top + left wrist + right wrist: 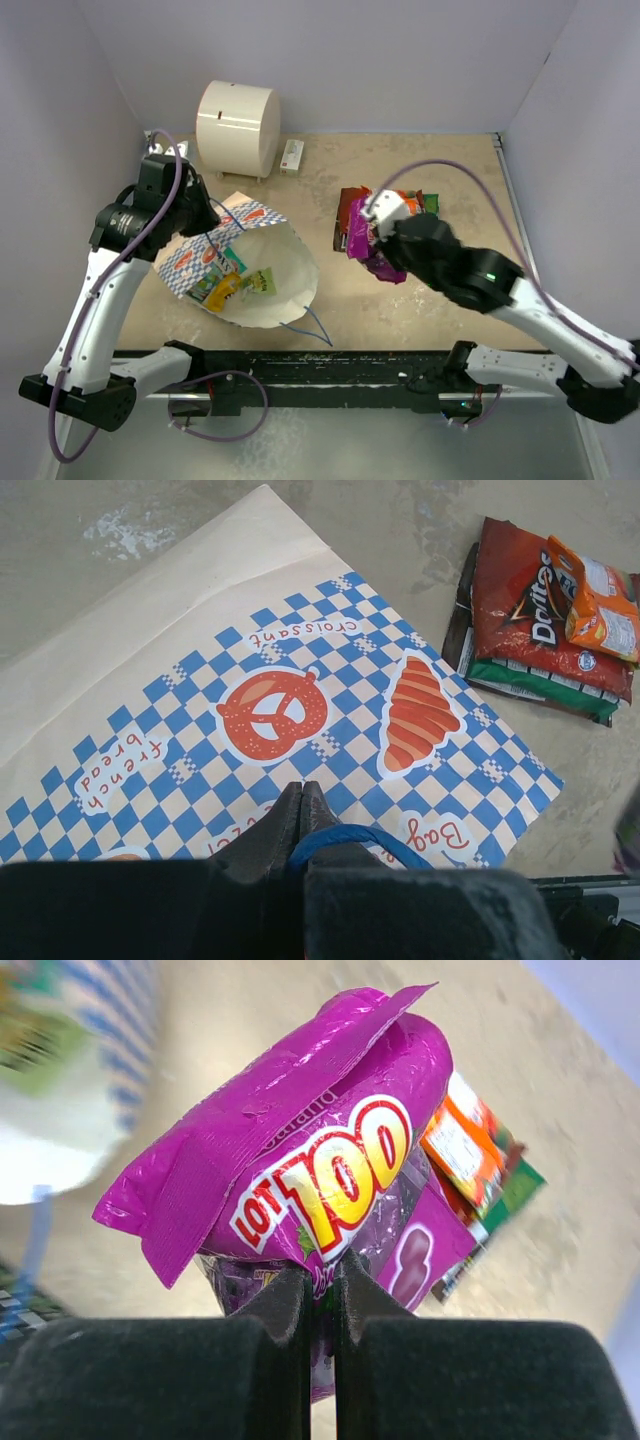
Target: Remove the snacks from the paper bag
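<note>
The blue-and-white checkered paper bag (205,258) lies on its side, its cream-lined mouth (290,270) open toward the front. Inside it are green and yellow packets (240,284). My left gripper (207,216) is shut on the bag's blue cord handle (345,838), just above the checkered side (300,680). My right gripper (377,236) is shut on a purple packet (320,1150) and holds it above the table beside a pile of snacks (385,206). The pile has a red-orange packet (525,595), an orange one (600,595) and a green one (545,680).
A big cream cylinder (238,128) stands at the back left with a small white-and-red box (292,156) beside it. The bag's other blue cord handle (318,328) trails toward the table's front edge. Walls close in the left, back and right.
</note>
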`<state>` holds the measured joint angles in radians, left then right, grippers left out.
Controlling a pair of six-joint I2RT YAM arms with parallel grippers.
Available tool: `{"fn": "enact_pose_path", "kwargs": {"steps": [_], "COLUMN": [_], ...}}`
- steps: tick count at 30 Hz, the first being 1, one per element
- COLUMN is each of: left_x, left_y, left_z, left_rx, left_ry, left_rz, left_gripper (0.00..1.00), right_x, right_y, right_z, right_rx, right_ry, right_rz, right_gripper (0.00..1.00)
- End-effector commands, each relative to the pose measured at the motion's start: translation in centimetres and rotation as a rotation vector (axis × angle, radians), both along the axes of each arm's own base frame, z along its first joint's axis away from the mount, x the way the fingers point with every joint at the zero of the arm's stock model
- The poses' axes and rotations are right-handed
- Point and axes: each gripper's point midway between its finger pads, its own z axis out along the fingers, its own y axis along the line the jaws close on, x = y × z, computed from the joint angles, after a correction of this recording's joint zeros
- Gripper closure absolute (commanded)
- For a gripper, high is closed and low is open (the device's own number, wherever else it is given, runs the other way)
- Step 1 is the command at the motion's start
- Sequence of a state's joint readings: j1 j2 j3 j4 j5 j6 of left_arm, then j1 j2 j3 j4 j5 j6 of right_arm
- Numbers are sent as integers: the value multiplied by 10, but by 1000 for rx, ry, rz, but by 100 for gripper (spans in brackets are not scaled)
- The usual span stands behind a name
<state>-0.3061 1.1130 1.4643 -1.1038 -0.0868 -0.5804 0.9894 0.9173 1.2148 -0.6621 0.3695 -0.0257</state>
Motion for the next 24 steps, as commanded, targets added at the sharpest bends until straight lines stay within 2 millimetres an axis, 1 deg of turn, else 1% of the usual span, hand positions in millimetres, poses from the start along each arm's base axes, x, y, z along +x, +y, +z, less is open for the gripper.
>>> {"fn": "enact_pose_path", "kwargs": {"steps": [1, 4, 5, 6, 7, 10, 12, 14, 15, 16, 17, 18, 19, 20, 22, 23, 24], "left_x": [-3, -4, -4, -5, -6, -7, -7, -6, -6, -7, -7, -9, -11, -13, -19, -24, -28], "left_y": [3, 0, -1, -3, -5, -8, -11, -15, -18, -22, -26, -32, -37, -42, -52, -57, -61], "left_z": [25, 29, 29, 30, 30, 29, 29, 28, 27, 27, 27, 29, 30, 32, 36, 35, 37], "left_rx": [7, -8, -14, -21, -29, -41, -51, -64, -73, -85, -97, -113, -127, -139, -167, -182, -194], "left_ry": [-84, -99, -101, -102, -104, -100, -101, -98, -99, -98, -101, -106, -113, -122, -151, -161, -176], "left_rz": [-16, -37, -41, -50, -57, -71, -84, -102, -117, -136, -160, -195, -232, -270, -347, -392, -425], "left_gripper": [100, 100, 100, 100, 100, 100, 100, 100, 100, 100, 100, 100, 100, 100, 100, 100, 100], "right_x": [49, 48, 46, 45, 40, 34, 31, 30, 30, 29, 26, 23, 22, 26, 23, 22, 22], "right_y": [-24, -32, -36, -39, -47, -56, -51, -35, -27, -24, -13, -4, -6, -7, -10, -12, -10], "right_z": [-45, -85, -96, -103, -125, -155, -172, -185, -189, -191, -189, -186, -179, -168, -144, -130, -109], "right_rx": [-267, -428, -476, -513, -576, -679, -686, -634, -605, -596, -557, -525, -535, -542, -496, -469, -439], "right_ry": [-12, 34, 42, 39, 63, 89, 107, 127, 142, 170, 202, 227, 236, 201, 178, 152, 99], "right_rz": [-224, -147, -116, -85, -52, 26, 79, 130, 143, 137, 160, 186, 182, 183, 154, 149, 169], "right_gripper": [100, 100, 100, 100, 100, 100, 100, 100, 92, 77, 64, 54, 48, 42, 35, 32, 30]}}
